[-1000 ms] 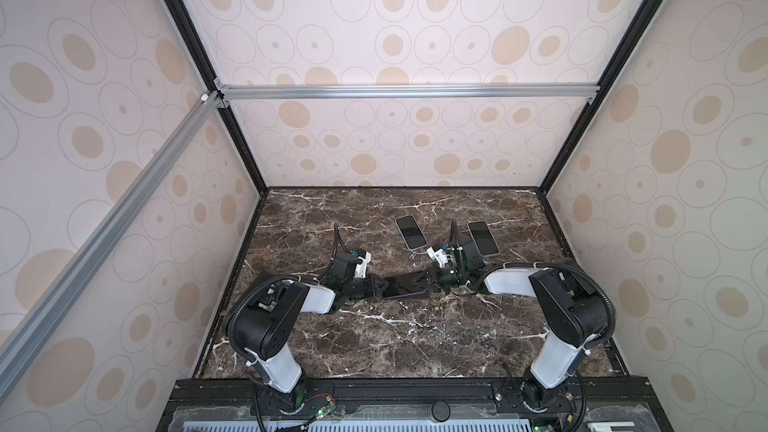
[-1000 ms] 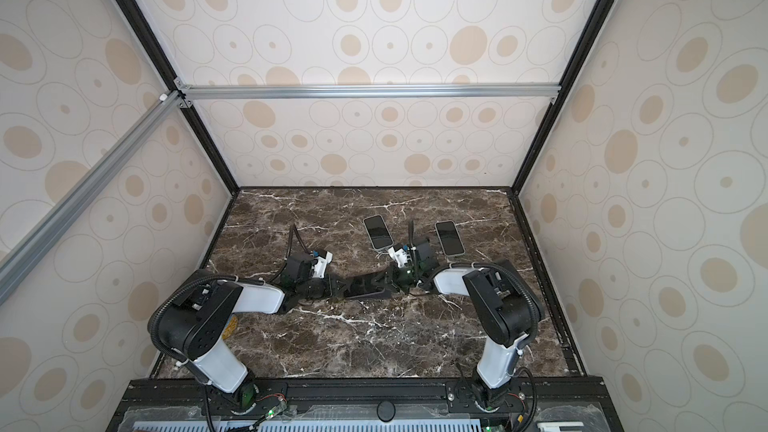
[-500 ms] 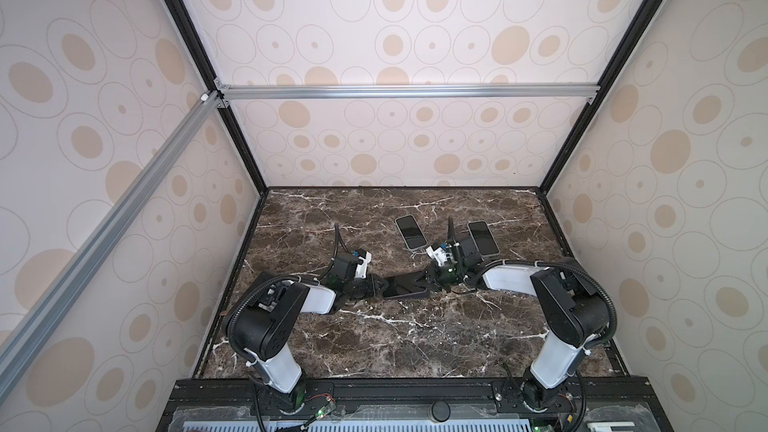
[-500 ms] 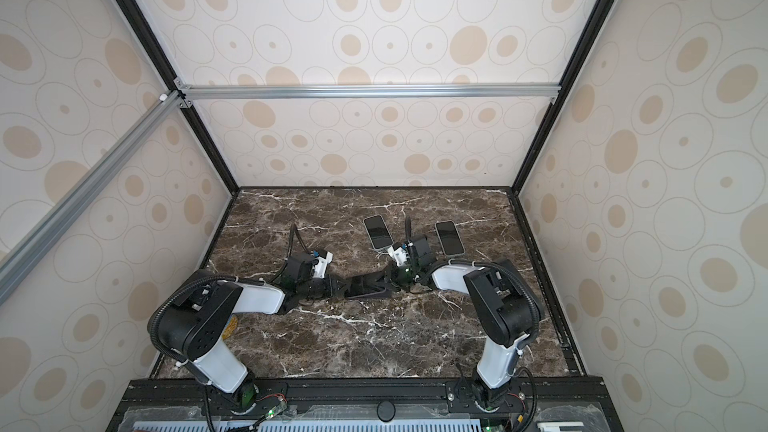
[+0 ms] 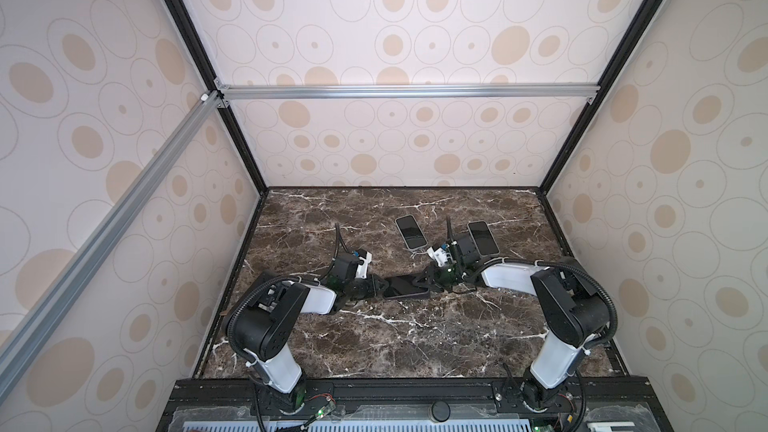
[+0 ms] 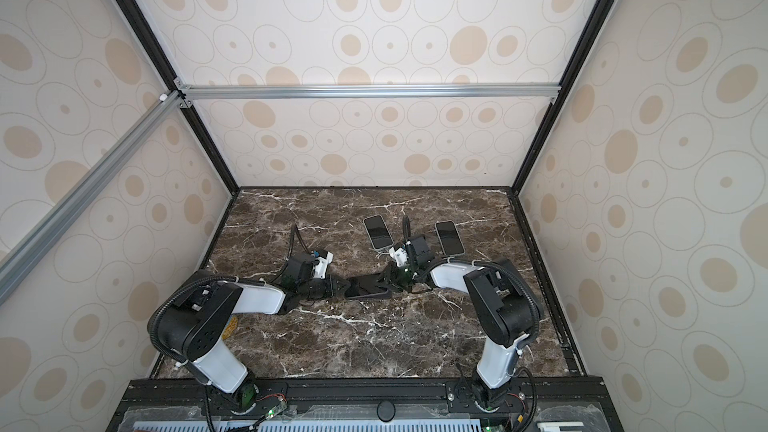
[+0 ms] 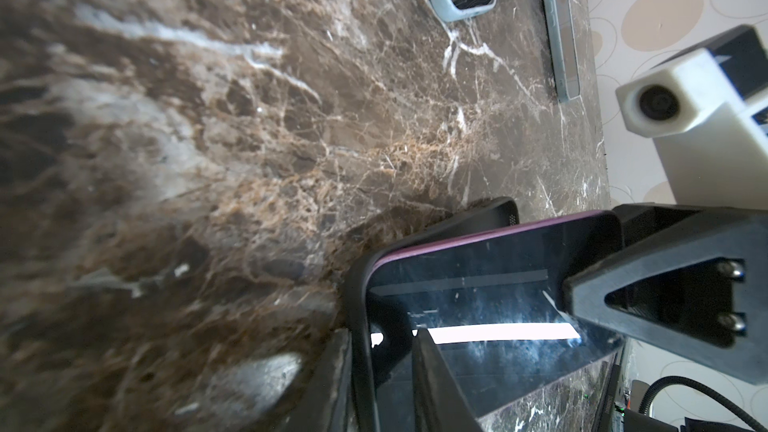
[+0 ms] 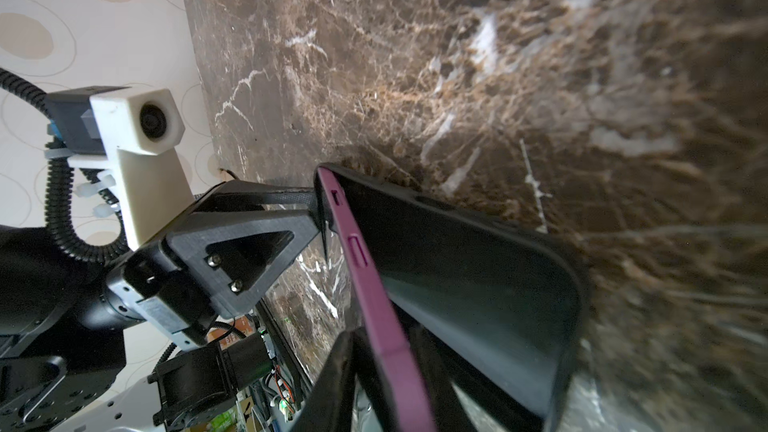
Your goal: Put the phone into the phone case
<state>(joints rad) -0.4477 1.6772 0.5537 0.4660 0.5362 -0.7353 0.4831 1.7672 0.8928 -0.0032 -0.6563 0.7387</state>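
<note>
Left gripper (image 5: 379, 285) narrow, clamped on left end of phone case (image 8: 478, 284) with phone (image 7: 478, 284) inside; right gripper (image 5: 427, 281) at phone's raised right end, grip unclear

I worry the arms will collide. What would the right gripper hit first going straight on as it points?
The phone, between the fingers of the right gripper; close behind, the case and the facing left gripper, though depth is unclear.

Surfaces: matl & finish
Table (image 5: 415, 338): glossy marble-look slab. Phone (image 7: 478, 284): glossy glass, matt purple edge. Phone case (image 7: 490, 214): matt blk plastic. Cam housing (image 7: 685, 89): matt wht plastic. Rail (image 5: 395, 91): brushed alu.
</note>
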